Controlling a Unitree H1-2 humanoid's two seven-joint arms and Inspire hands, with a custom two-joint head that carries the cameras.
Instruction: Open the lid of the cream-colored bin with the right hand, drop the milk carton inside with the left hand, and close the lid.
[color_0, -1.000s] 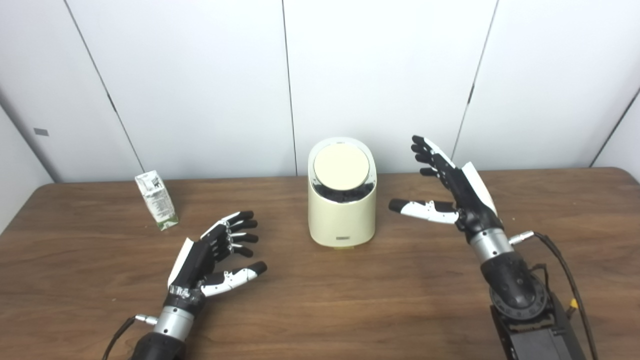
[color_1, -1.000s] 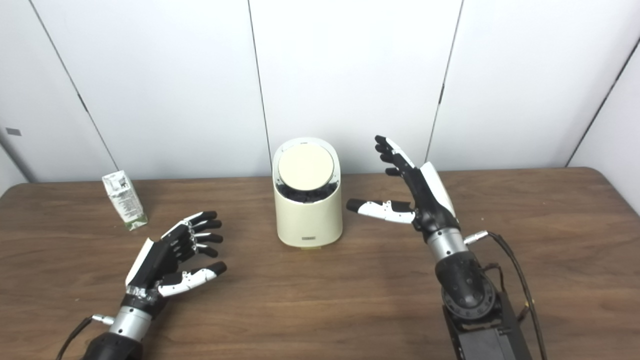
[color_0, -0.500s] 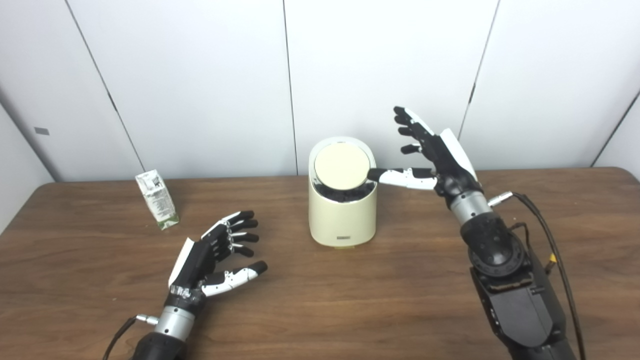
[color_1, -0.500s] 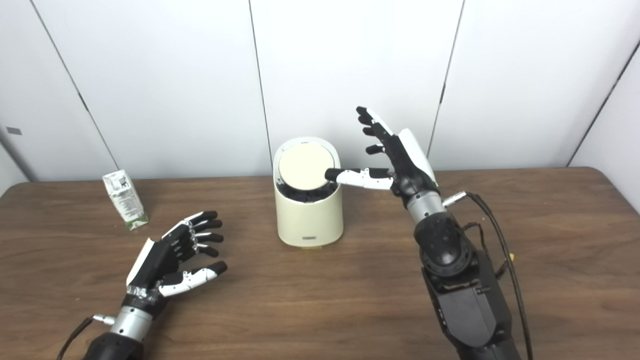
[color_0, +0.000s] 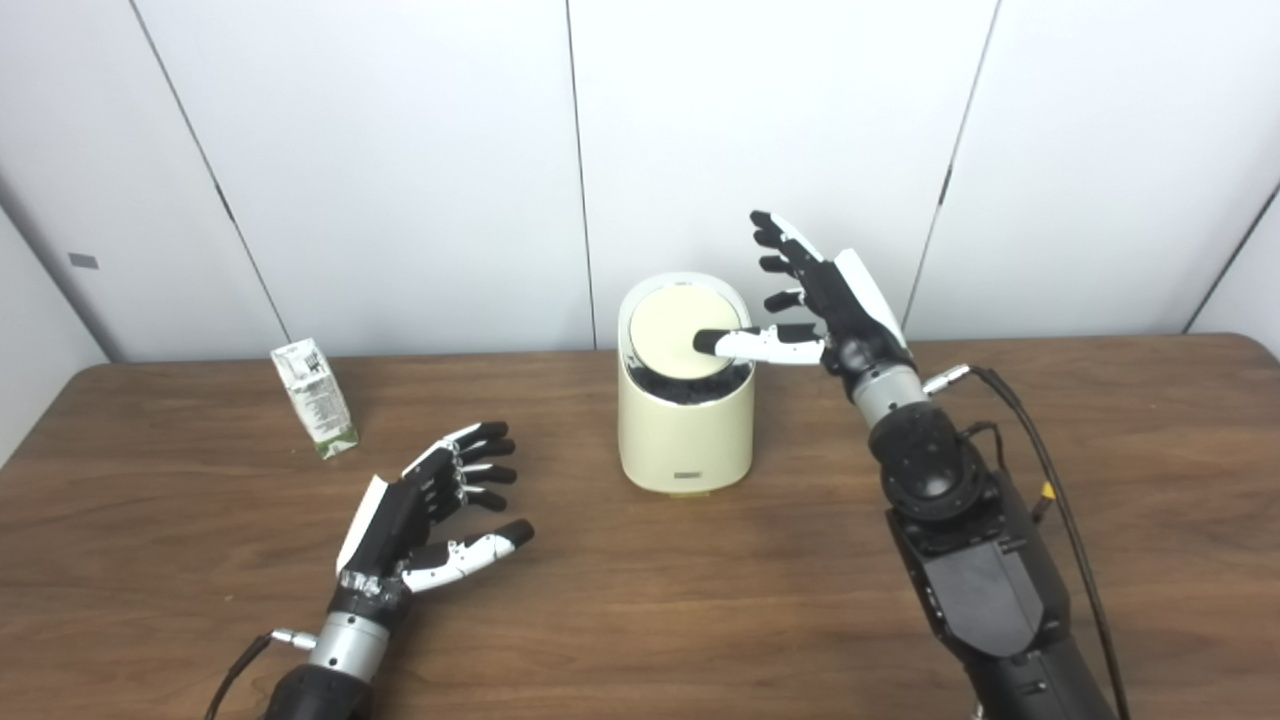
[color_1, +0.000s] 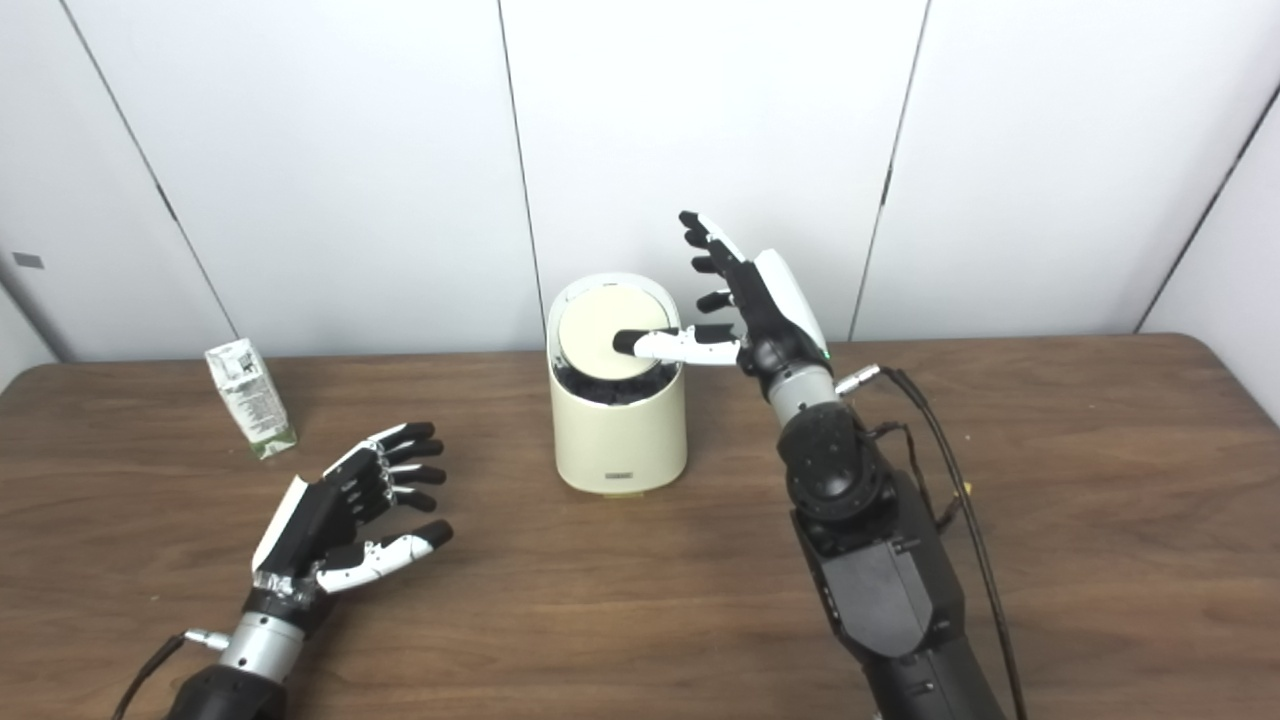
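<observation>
The milk carton stands upright at the far left of the table, well apart from the bin. Nearer, the left hand rests open and empty, fingers spread, the carton lying beyond it to the far left. At centre stands the cream-colored bin, its round lid tilted but shut. The right hand is open, fingers raised, its thumb reaching leftward over the lid's right edge; contact is unclear.
</observation>
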